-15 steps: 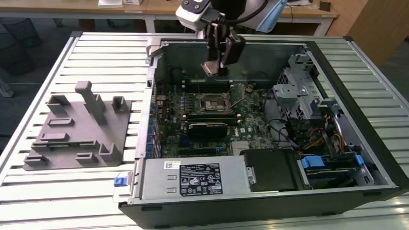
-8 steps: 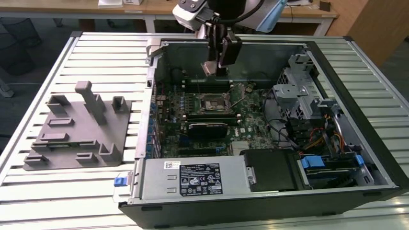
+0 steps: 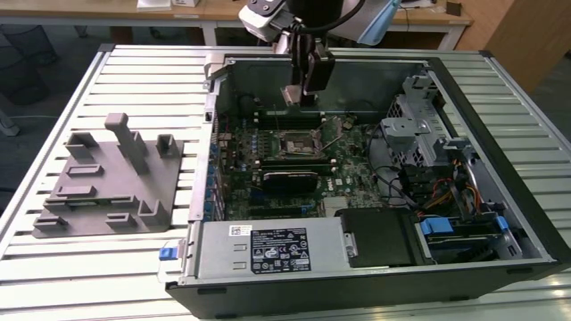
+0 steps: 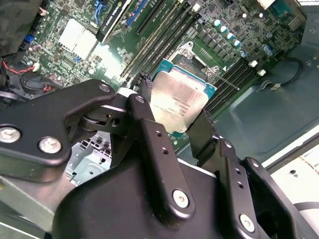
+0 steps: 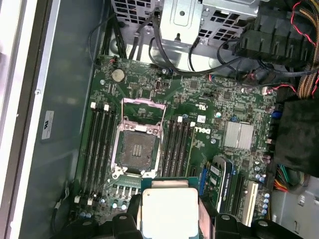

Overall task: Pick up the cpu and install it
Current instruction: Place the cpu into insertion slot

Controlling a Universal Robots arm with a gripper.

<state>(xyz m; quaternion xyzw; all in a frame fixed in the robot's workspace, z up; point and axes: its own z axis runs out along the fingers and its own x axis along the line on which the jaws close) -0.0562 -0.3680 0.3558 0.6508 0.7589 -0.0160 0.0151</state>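
Note:
The cpu [image 4: 179, 102] is a flat silver-topped square chip, and my gripper [image 4: 174, 99] is shut on it, one black finger at each of two opposite edges. In the exterior view the gripper [image 3: 303, 90] hangs inside the open computer case, above the motherboard, with the cpu [image 3: 295, 95] at its tip. The black socket [image 3: 299, 140] lies below and a little nearer the camera. In the first wrist view the cpu [image 5: 169, 211] sits between the fingertips [image 5: 124, 224], apart from the socket [image 5: 137, 149], whose metal frame stands open.
The case [image 3: 482, 120] walls surround the motherboard [image 5: 209, 129]. A metal drive cage [image 3: 415, 127] and cables [image 3: 446, 194] stand at the exterior view's right. A power supply [image 3: 267, 251] lies at the front. A grey fixture block [image 3: 111, 180] sits on the slatted table [image 3: 134, 67].

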